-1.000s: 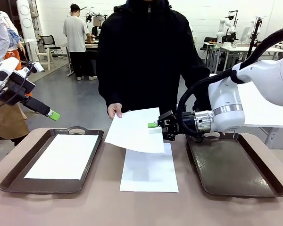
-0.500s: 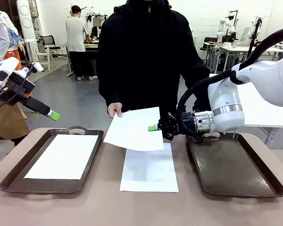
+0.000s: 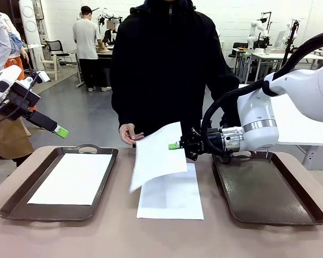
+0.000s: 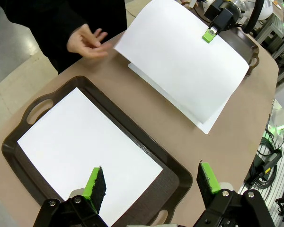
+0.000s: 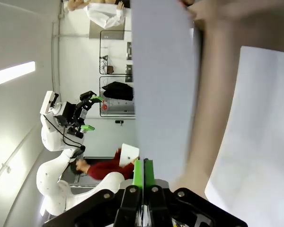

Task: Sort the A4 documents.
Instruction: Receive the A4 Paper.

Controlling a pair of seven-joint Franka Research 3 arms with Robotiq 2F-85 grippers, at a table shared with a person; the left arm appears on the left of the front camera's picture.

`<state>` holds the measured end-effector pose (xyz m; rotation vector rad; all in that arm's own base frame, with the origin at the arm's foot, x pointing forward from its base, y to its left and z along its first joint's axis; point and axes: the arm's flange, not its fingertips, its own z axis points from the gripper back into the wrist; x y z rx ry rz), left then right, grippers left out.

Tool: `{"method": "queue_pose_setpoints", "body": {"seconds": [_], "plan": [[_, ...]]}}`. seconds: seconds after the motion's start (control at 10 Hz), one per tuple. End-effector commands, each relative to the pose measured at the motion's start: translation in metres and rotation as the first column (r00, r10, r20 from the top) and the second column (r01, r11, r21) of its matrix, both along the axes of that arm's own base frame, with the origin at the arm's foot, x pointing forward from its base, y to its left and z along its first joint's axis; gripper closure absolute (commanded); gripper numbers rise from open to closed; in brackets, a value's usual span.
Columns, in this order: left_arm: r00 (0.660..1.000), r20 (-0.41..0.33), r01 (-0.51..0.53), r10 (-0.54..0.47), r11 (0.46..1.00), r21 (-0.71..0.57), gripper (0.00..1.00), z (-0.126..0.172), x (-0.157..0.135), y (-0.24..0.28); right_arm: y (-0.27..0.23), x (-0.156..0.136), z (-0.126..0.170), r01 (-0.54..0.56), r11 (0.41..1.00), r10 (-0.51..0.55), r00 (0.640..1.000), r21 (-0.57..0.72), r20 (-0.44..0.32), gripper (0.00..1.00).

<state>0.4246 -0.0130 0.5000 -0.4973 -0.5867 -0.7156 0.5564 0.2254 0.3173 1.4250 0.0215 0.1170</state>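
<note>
First sheet (image 3: 71, 178) lies in the tray (image 3: 19, 200) by the counter's (image 3: 113, 236) left edge. Second sheet (image 3: 171, 201) lies centrally, third sheet (image 3: 156, 153) seemingly above it.

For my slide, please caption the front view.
Right tool pinches a sagging A4 sheet over the table, the person's hand beside it.

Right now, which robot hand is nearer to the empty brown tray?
The right hand. It is shut on a raised sheet just beside the far left corner of the empty tray; the open left hand hangs above the other tray.
</note>
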Motion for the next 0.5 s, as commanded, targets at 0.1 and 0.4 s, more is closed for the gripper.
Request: {"method": "queue_pose_setpoints", "body": {"seconds": [0.1,0.4], "plan": [[1.000,0.002,0.001,-0.001,1.000,-0.003,0.00,0.0003,-0.0003,0.0005,-0.0014,0.0015,-0.0015,0.015,1.000,-0.015,1.000,-0.014,0.004,1.00],[1.000,0.002,0.001,-0.001,1.000,-0.003,0.00,0.0003,-0.0003,0.0005,-0.0014,0.0015,-0.0015,0.015,1.000,-0.015,1.000,-0.014,0.004,1.00]]}}
